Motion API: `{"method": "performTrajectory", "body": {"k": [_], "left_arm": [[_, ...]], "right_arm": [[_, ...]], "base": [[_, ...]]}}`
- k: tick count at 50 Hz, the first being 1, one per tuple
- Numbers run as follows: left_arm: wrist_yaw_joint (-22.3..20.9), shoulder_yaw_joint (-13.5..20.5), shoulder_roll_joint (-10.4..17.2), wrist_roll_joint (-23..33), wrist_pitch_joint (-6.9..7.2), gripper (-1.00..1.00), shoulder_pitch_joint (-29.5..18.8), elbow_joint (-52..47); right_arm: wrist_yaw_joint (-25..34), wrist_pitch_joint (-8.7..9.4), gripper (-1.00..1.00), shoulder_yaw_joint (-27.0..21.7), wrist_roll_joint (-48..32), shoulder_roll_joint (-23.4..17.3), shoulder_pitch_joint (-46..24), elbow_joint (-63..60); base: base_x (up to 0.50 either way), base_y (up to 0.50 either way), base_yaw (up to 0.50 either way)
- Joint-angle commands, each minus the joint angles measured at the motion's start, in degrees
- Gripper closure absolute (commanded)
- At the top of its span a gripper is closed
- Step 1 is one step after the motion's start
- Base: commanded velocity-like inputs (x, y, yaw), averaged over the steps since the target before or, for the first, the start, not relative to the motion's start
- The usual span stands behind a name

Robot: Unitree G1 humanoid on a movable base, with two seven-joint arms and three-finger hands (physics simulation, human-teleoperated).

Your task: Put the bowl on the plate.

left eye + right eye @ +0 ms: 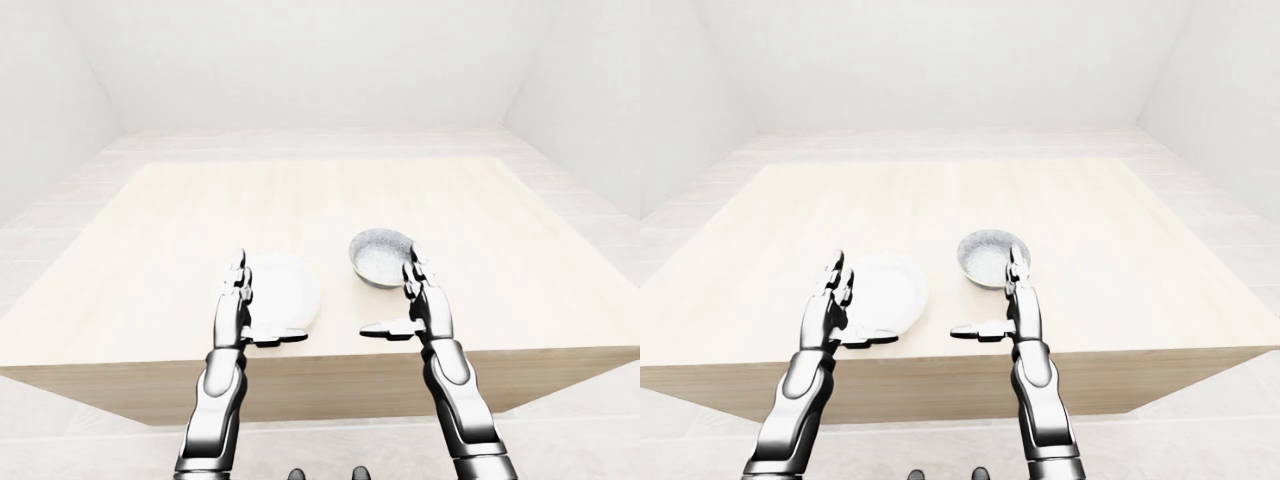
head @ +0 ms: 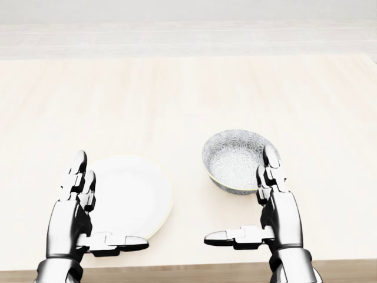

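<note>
A grey patterned bowl (image 2: 234, 159) stands upright on the light wooden table (image 2: 177, 100), right of centre in the head view. A flat white plate (image 2: 131, 194) lies to its left, apart from it. My right hand (image 2: 244, 203) is open, its fingers (image 2: 271, 171) straight up at the bowl's lower right rim and its thumb pointing left below the bowl. My left hand (image 2: 103, 209) is open too, with fingers (image 2: 76, 177) over the plate's left edge and thumb across its lower rim. Neither hand holds anything.
The table's near edge (image 1: 320, 360) runs just below both hands. Pale floor (image 1: 300, 140) and white walls surround the table.
</note>
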Motion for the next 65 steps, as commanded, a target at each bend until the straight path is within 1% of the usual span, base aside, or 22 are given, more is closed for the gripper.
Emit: {"method": "performTrajectory", "body": {"k": [1, 2, 4, 5, 8, 10, 11, 13, 14, 19, 26, 31, 37, 38, 39, 42, 47, 51, 55, 58, 59, 65], "left_arm": [[0.9, -0.5, 2.6, -2.4, 1.01, -1.0, -0.8, 0.9], [0.3, 0.2, 2.2, -2.0, 1.85, -1.0, -0.6, -0.2], [-0.2, 0.8, 1.7, -1.2, 2.07, -1.0, -0.5, -0.6], [-0.3, 1.3, 1.3, -0.5, 1.99, -1.0, -0.3, -1.2], [-1.8, 2.2, 0.4, -0.1, 3.08, -1.0, 0.6, -3.3], [-2.2, 2.5, -0.3, 0.5, 2.64, -1.0, 0.9, -3.5], [-2.3, 2.7, -0.6, 0.7, 2.27, -1.0, 0.8, -3.1], [-2.6, 2.8, -0.8, 1.0, 2.12, -1.0, 0.7, -2.9], [-2.6, 3.0, -1.0, 1.3, 1.42, -1.0, 0.1, -1.5], [-2.7, 3.5, -1.3, 1.9, 0.2, -1.0, -0.9, 1.1], [-2.7, 3.9, -1.4, 2.1, 0.09, -1.0, -1.5, 1.9], [-2.9, 4.1, -1.4, 2.3, -0.91, -1.0, -1.9, 3.3], [-2.8, 4.2, -1.4, 2.5, -1.03, -1.0, -1.9, 3.4], [-2.8, 4.2, -1.3, 2.4, -0.91, -1.0, -1.9, 3.2], [-2.8, 4.3, -1.3, 2.4, -0.77, -1.0, -2.0, 3.2], [-2.7, 4.4, -1.3, 2.5, -1.11, -1.0, -2.2, 3.7], [-2.4, 4.5, -1.3, 2.6, -1.02, -1.0, -2.8, 4.3], [-1.8, 4.7, -1.2, 2.7, -1.18, -1.0, -4.6, 6.9], [-1.8, 4.4, -1.2, 2.8, -1.52, -1.0, -4.0, 6.6], [-1.8, 4.4, -1.2, 2.9, -1.59, -1.0, -3.8, 6.4], [-1.8, 4.5, -1.1, 2.8, -1.31, -1.0, -4.0, 6.2], [-1.5, 4.5, -1.1, 2.9, -1.42, -1.0, -4.2, 6.5]], "right_arm": [[-0.2, 0.19, -1.0, -0.6, -0.2, -2.8, 0.3, 0.8], [-0.1, 0.28, -1.0, -0.9, -0.5, -2.2, 0.7, 0.1], [0.6, 0.56, -1.0, -1.0, -0.9, -2.0, 1.0, -0.4], [0.5, 0.05, -1.0, -1.0, -1.9, -1.7, 1.4, -0.8], [0.5, -0.75, -1.0, -1.3, -3.7, -1.1, 1.7, -1.3], [0.7, -1.14, -1.0, -1.9, -3.5, -0.7, 1.5, -1.5], [1.2, -1.94, -1.0, -2.3, -2.6, -0.4, 1.6, -1.8], [1.7, -1.86, -1.0, -2.4, -2.4, -0.4, 1.6, -2.1], [1.2, -1.81, -1.0, -2.6, -3.0, -0.4, 1.2, -1.6], [1.8, -1.8, -1.0, -3.0, -2.8, -0.3, 0.7, -0.7], [2.2, -1.75, -1.0, -3.4, -2.5, -0.2, 0.3, -0.1], [2.5, -1.68, -1.0, -3.4, -2.4, -0.1, 0.4, -0.2], [2.4, -1.56, -1.0, -3.4, -2.8, -0.2, 0.6, -0.5], [1.5, -1.09, -1.0, -3.4, -3.7, -0.2, 0.4, -0.1], [2.4, -1.54, -1.0, -3.3, -3.1, -0.2, 0.6, -0.3], [2.5, -1.22, -1.0, -3.5, -3.1, -0.3, 0.7, -0.3], [2.7, -0.98, -1.0, -4.0, -2.5, -0.4, 0.5, -0.1], [2.8, -1.06, -1.0, -4.2, -2.3, -0.4, 0.7, -0.5], [3.3, -1.1, -1.0, -4.4, -2.0, -0.6, 0.2, 0.4], [4.1, -0.39, -1.0, -4.2, -1.6, -0.7, 0.5, -0.2], [4.1, -0.15, -1.0, -4.1, -1.9, -0.7, 0.6, -0.6], [4.5, 0.1, -1.0, -4.1, -1.9, -0.7, 1.0, -1.4]], "base": [[0.0, 0.0, 0.0], [0.0, 0.0, 0.0], [0.0, 0.0, 0.0], [0.0, 0.0, 0.0], [0.0, 0.0, 0.0], [0.0, 0.0, 0.0], [0.0, 0.0, 0.0], [0.0, 0.2, 0.0], [0.0, 0.5, 0.0], [0.0, 0.5, 0.0], [0.0, 0.5, 0.0], [0.0, 0.5, 0.0], [0.0, 0.5, 0.0], [0.0, 0.4, 0.0], [0.0, 0.0, 0.0], [0.0, -0.01, 0.0], [0.0, 0.0, 0.0], [0.0, 0.0, 0.0], [0.0, 0.0, 0.0], [0.0, 0.0, 0.0], [0.0, 0.0, 0.0], [0.13, -0.03, 0.0]]}}
